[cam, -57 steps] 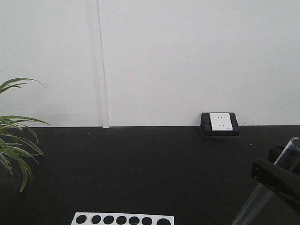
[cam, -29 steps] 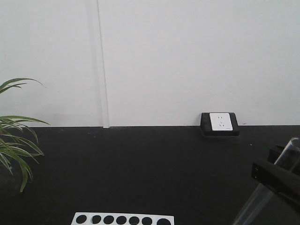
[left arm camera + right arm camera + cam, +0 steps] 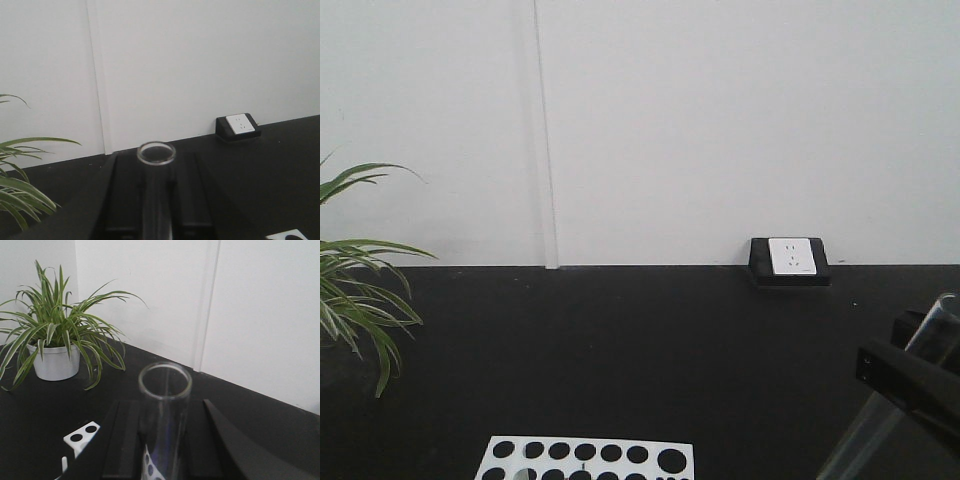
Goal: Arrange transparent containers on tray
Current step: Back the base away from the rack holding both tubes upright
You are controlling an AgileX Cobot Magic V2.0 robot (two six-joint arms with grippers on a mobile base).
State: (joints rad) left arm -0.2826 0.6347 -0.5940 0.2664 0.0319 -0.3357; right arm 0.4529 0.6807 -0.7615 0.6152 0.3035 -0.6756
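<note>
Each gripper holds one transparent container, a clear test tube. In the left wrist view the left gripper (image 3: 156, 167) is shut on a tube (image 3: 156, 153) whose open rim sticks out past the dark fingers (image 3: 125, 195). In the right wrist view the right gripper (image 3: 163, 412) is shut on a second tube (image 3: 165, 390), rim towards the wall. The front view shows that right gripper (image 3: 912, 385) at the lower right with its tube (image 3: 855, 440) slanting up through it. The tray, the white rack, is partly in view.
A white rack (image 3: 590, 460) with round holes lies on the black tabletop; its corner (image 3: 81, 435) shows left of the right fingers. A potted plant (image 3: 55, 340) stands at the left. A socket box (image 3: 790, 262) sits against the white wall.
The front view has shifted: more rows of the white rack's holes show and the plant sits slightly higher. The right gripper still holds its tube at the same spot in the frame.
</note>
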